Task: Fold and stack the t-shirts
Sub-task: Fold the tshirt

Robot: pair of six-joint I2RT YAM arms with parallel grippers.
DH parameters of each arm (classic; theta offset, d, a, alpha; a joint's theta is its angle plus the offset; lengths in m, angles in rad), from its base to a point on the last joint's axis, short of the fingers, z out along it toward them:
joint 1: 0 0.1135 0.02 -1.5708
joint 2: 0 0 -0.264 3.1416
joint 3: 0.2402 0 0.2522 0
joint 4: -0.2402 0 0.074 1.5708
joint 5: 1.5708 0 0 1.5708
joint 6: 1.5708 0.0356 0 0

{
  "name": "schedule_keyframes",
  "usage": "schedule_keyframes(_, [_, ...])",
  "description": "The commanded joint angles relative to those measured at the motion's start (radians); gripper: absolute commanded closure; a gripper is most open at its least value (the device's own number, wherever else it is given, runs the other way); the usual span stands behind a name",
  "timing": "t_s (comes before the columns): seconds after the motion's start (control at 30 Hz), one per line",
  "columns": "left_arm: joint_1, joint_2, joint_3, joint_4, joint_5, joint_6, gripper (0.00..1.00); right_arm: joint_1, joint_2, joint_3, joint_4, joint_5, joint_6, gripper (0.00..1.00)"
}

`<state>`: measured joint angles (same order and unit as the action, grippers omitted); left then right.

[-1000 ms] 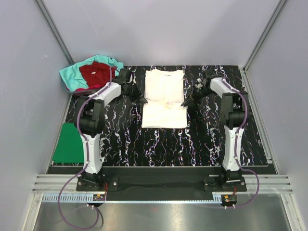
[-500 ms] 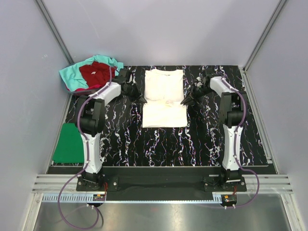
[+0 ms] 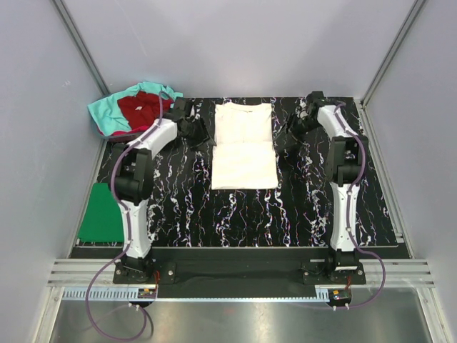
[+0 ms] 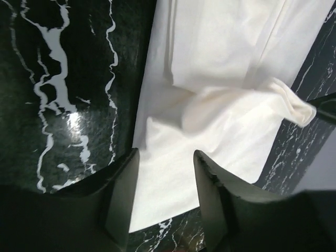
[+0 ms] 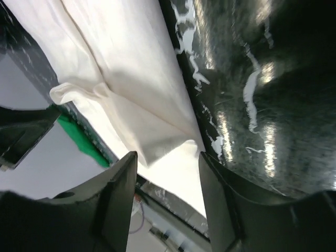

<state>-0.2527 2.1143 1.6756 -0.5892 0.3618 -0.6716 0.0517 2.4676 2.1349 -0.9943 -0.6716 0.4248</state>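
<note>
White t-shirt lies mid-table, part folded w/ a crosswise crease. L gripper & R gripper flank it, jaws apart, holding nothing. Fold looks half done; next prob needs fresh edge grips for another fold

Left arm: stretched forward from its base, elbow raised, forearm angled inward to the right. Left gripper pitched down, low over the tabletop, jaws apart; wrist view shows both fingers spread.

Right arm: stretched forward, forearm angled inward to the left. Right gripper pitched down, jaws apart, fingers spread likewise.

Grippers well apart, facing each other.
</note>
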Motion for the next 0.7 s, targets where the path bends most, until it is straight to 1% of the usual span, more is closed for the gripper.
schedule_keyframes(0.0, [0.007, -0.183, 0.015, 0.009, -0.087, 0.078, 0.48, -0.016, -0.099, 0.068, -0.084, 0.116, -0.063, 0.42])
schedule_keyframes(0.03, [0.006, -0.201, -0.008, 0.026, -0.071, 0.075, 0.49, -0.016, -0.123, 0.013, -0.069, 0.101, -0.052, 0.41])
schedule_keyframes(0.07, [-0.002, -0.236, -0.043, 0.073, -0.032, 0.061, 0.50, -0.012, -0.146, -0.025, -0.014, 0.084, -0.041, 0.41])
schedule_keyframes(0.1, [-0.006, -0.250, -0.107, 0.106, -0.008, 0.050, 0.51, -0.009, -0.197, -0.071, 0.021, 0.067, -0.031, 0.41])
schedule_keyframes(0.13, [-0.014, -0.261, -0.146, 0.182, 0.015, 0.038, 0.56, -0.006, -0.225, -0.166, 0.101, 0.038, 0.000, 0.42])
schedule_keyframes(0.17, [-0.029, -0.273, -0.180, 0.224, 0.064, 0.014, 0.58, 0.010, -0.251, -0.217, 0.147, 0.024, 0.014, 0.43])
schedule_keyframes(0.2, [-0.042, -0.275, -0.210, 0.264, 0.080, 0.000, 0.60, 0.017, -0.293, -0.266, 0.196, 0.014, 0.031, 0.44])
schedule_keyframes(0.23, [-0.054, -0.272, -0.250, 0.331, 0.098, -0.011, 0.66, 0.026, -0.306, -0.346, 0.288, -0.017, 0.064, 0.46])
schedule_keyframes(0.27, [-0.078, -0.251, -0.258, 0.359, 0.136, -0.026, 0.67, 0.039, -0.311, -0.375, 0.328, -0.037, 0.084, 0.53])
schedule_keyframes(0.3, [-0.091, -0.237, -0.263, 0.376, 0.144, -0.029, 0.69, 0.054, -0.296, -0.394, 0.357, -0.057, 0.101, 0.57])
schedule_keyframes(0.37, [-0.120, -0.197, -0.255, 0.416, 0.157, -0.025, 0.69, 0.076, -0.271, -0.415, 0.442, -0.117, 0.153, 0.71])
schedule_keyframes(0.47, [-0.128, -0.134, -0.243, 0.485, 0.175, -0.036, 0.70, 0.111, -0.216, -0.420, 0.564, -0.166, 0.227, 0.77])
schedule_keyframes(0.5, [-0.128, -0.117, -0.240, 0.503, 0.180, -0.043, 0.70, 0.119, -0.188, -0.420, 0.603, -0.175, 0.276, 0.79])
schedule_keyframes(0.53, [-0.126, -0.102, -0.232, 0.531, 0.178, -0.043, 0.71, 0.119, -0.173, -0.421, 0.679, -0.195, 0.304, 0.80])
schedule_keyframes(0.67, [-0.103, -0.002, -0.202, 0.586, 0.189, -0.052, 0.71, 0.112, -0.079, -0.376, 0.764, -0.218, 0.371, 0.83])
